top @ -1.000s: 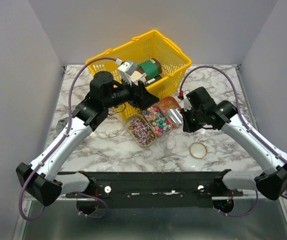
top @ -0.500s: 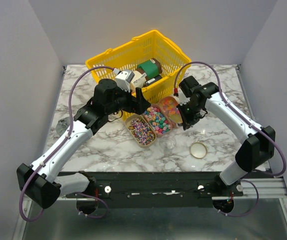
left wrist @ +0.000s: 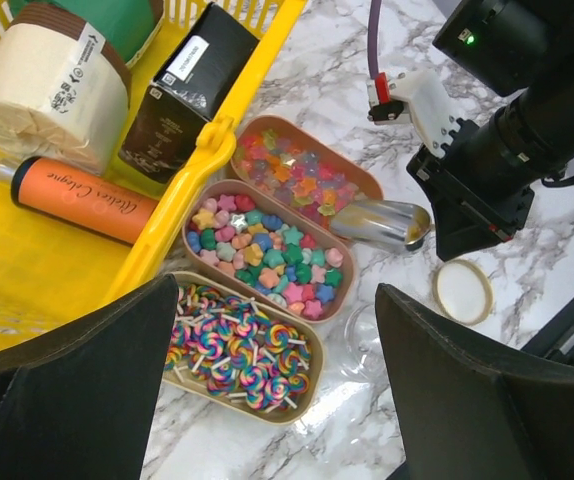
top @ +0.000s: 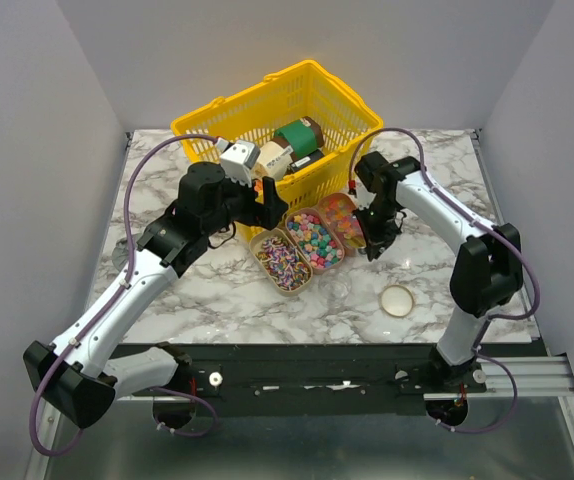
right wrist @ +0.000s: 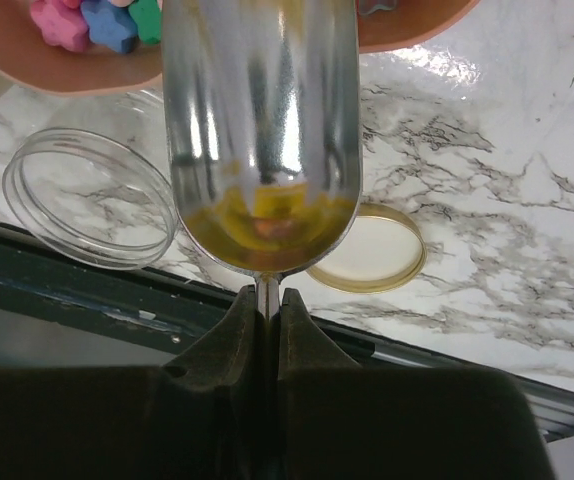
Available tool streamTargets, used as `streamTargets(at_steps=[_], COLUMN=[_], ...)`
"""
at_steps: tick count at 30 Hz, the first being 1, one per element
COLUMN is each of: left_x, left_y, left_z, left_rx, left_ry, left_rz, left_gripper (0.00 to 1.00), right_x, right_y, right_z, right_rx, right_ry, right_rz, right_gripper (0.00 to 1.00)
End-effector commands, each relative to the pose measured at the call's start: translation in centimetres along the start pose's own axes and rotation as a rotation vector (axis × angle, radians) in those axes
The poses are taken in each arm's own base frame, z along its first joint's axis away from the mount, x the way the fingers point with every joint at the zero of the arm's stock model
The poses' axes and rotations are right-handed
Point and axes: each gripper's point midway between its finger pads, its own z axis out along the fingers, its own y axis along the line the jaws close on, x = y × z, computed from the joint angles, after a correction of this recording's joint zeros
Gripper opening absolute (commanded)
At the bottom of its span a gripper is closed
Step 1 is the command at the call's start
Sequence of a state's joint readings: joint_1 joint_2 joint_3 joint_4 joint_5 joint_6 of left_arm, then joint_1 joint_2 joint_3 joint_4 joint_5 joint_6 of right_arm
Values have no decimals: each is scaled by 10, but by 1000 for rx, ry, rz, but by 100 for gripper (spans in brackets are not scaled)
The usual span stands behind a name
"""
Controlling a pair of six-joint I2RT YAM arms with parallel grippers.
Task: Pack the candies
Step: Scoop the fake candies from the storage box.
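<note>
Since the earlier frame the right arm [top: 437,215] has folded, its elbow drawn back and raised. The wrist pitches down beside the trays [left wrist: 351,280], jaws clamped on the metal scoop [left wrist: 382,222] handle. Left arm [top: 157,265] reaches to the yellow basket [top: 342,115] rim — jaws wide apart above the candies [left wrist: 267,255], which lie in three trays on the counter [top: 217,290].
</note>
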State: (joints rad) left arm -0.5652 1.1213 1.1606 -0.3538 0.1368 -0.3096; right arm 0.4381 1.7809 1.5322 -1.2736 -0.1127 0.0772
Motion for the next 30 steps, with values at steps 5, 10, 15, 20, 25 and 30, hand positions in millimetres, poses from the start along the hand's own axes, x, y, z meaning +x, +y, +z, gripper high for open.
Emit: streamTargets(at_steps=[5, 10, 15, 20, 25, 30], left_x=[0, -2, -3, -4, -4, -6], left_y=[18, 22, 24, 26, 27, 26], left_z=[-8, -9, -9, -8, -7, -6], left_rx=[-97, -118, -129, -138, -142, -143], left_ry=[7, 9, 12, 18, 26, 32], left_rz=[67, 83, 85, 86, 83, 81], left_gripper=[91, 91, 91, 91, 91, 91], right_x=[-32, -45, -56, -64, -80, -93], right_y=[-13, -20, -27, -35, -40, -41], right_z=[9, 22, 37, 49, 60, 70], right_rx=[69, 105, 132, 164, 179, 181], right_ry=[1, 5, -22, -69, -156, -250], right_rz=[27, 27, 11, -4, -42, -63], right_gripper=[1, 1, 1, 1, 1, 1])
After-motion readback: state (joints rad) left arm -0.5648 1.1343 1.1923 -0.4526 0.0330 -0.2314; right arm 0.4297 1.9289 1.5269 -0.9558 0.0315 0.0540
